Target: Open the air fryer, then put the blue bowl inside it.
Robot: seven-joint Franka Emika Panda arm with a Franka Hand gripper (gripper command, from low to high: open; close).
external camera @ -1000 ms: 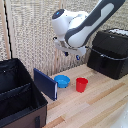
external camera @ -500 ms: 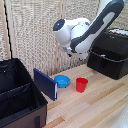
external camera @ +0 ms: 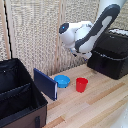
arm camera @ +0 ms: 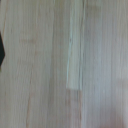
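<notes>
**Reaching the drawer handle first**

We judge the step in hand to be the approach to the air fryer handle: the glossy black boxy air fryer (external camera: 112, 56) looks closed, and nothing is held that we can see. It stands at about 2 o'clock on the pale wooden desk (external camera: 100, 107), near the exterior view's right edge. We cannot clearly make out the handle; the dark bulge low on the appliance's face, partly behind the arm, may be it.

The bulky white jointed arm (external camera: 87, 35) hangs above the desk with its wrist close beside the fryer's front. The end effector itself is only partly hidden behind the wrist in the exterior view, and the wrist view shows only bare wood grain and a dark sliver at one edge; the fingers are parted almost fully.

To do this well, we should bring the fingers level with the bar, straddle it squarely, close lightly, and pull straight away from the base so the drawer slides without twisting or dragging the appliance.

The small shallow bright blue bowl (external camera: 62, 80) sits near the desk's centre, at about 8 o'clock from the fryer. A red plastic cup (external camera: 81, 84) stands just beside it, and a flat dark blue rectangular panel (external camera: 45, 83) stands on edge on its other side, against a large black soft-walled bin (external camera: 17, 95). We should keep the pull short of these.
</notes>
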